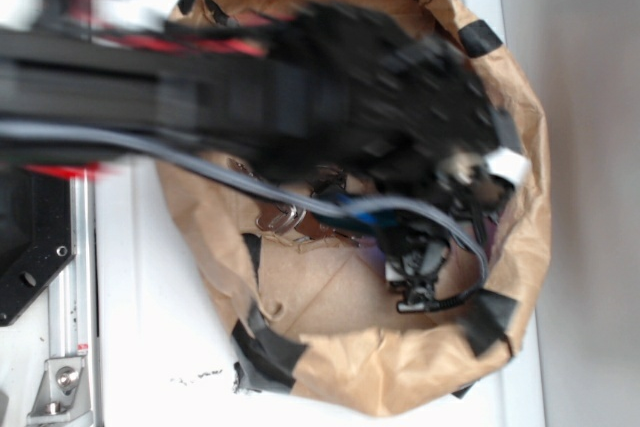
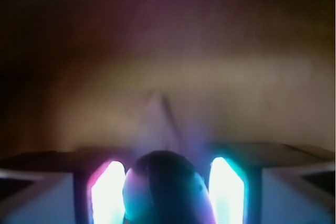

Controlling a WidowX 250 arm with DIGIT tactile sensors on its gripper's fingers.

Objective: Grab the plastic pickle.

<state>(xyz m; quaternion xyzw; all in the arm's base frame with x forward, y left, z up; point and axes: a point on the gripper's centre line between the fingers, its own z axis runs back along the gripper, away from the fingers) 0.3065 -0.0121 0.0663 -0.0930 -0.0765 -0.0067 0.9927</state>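
In the wrist view the plastic pickle (image 2: pixel 165 190) shows as a dark, glossy, rounded end at the bottom centre. It fills the space between my gripper's (image 2: pixel 168 182) two glowing fingers (image 2: pixel 107 192), and both sit against its sides. Beyond it lies blurred brown paper. In the exterior view the black arm and gripper (image 1: pixel 445 152) are motion-blurred over the upper part of the brown paper bag (image 1: pixel 525 247). The pickle is hidden under the arm there.
The bag's rolled rim is patched with black tape (image 1: pixel 490 317). A silver key bunch (image 1: pixel 283 217) lies on its floor. A grey cable (image 1: pixel 200 162) trails across the bag. A metal rail (image 1: pixel 75 277) runs at the left.
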